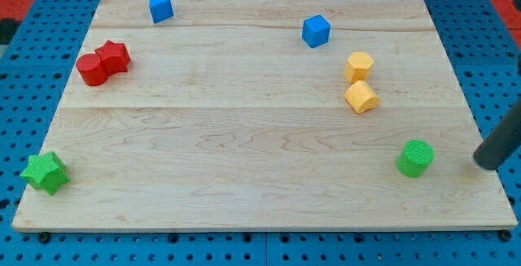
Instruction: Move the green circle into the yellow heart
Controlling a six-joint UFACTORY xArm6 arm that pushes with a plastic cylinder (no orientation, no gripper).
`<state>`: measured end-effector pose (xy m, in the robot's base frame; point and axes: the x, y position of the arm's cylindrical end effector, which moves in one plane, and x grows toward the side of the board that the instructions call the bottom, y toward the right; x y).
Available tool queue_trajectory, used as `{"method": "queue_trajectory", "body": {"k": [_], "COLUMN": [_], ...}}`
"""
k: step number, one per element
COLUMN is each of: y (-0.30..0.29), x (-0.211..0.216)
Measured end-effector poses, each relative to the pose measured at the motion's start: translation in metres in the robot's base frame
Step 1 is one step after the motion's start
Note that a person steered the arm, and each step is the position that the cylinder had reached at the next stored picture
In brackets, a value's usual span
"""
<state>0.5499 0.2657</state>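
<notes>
While the green circle (416,158) sits below the yellow heart (361,98), my tip (487,164) rests just right of it; no jaws exist.

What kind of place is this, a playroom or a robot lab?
Probably a robot lab bench. A wooden board lies on a blue table full of holes. Small blocks like the green circle and yellow heart sit on it, and my tip is just right of the circle.

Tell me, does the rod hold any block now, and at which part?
Nothing is held. My tip is apart from the green circle, on the view's right of it, touching no block.
</notes>
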Motion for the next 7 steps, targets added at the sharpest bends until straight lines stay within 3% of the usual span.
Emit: {"method": "queue_trajectory", "body": {"k": [2,3,5,7], "y": [-0.089,-0.084,-0.130,-0.145], "x": [-0.010,-0.003,0.005,-0.027]}}
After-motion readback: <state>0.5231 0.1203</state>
